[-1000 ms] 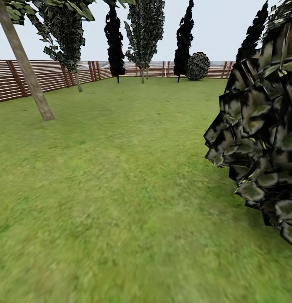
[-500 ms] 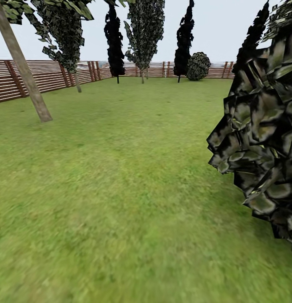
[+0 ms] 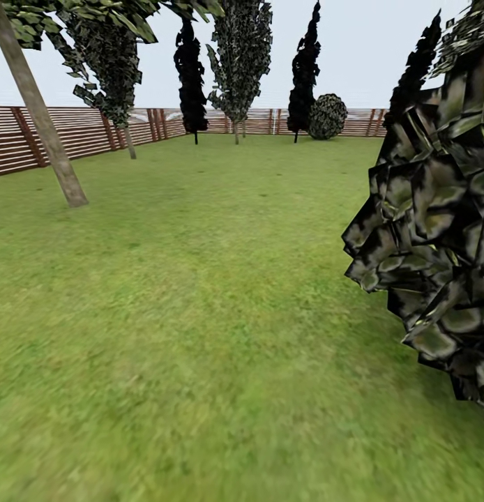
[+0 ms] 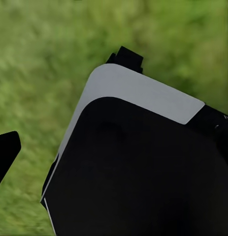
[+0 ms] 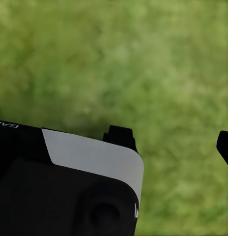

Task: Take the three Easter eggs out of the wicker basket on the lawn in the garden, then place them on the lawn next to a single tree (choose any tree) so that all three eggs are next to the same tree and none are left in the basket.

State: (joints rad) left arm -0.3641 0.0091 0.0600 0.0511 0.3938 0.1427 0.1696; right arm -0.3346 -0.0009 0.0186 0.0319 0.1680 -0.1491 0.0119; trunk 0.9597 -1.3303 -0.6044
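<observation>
Here both wrists hang over blurred lawn (image 3: 200, 314), each pincer mostly hidden

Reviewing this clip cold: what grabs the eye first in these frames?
A big dark faceted bush looms close at the head view's right edge, over the broad green lawn. At far left a leaning grey-brown tree stands before the brown slat fence, with dark cypresses along the back.

The lawn (image 3: 200, 314), mottled green grass, runs flat to the fence; a leaning tree (image 3: 43, 125) trunk stands in it at left, a dark bush (image 3: 437, 230) at right.
</observation>
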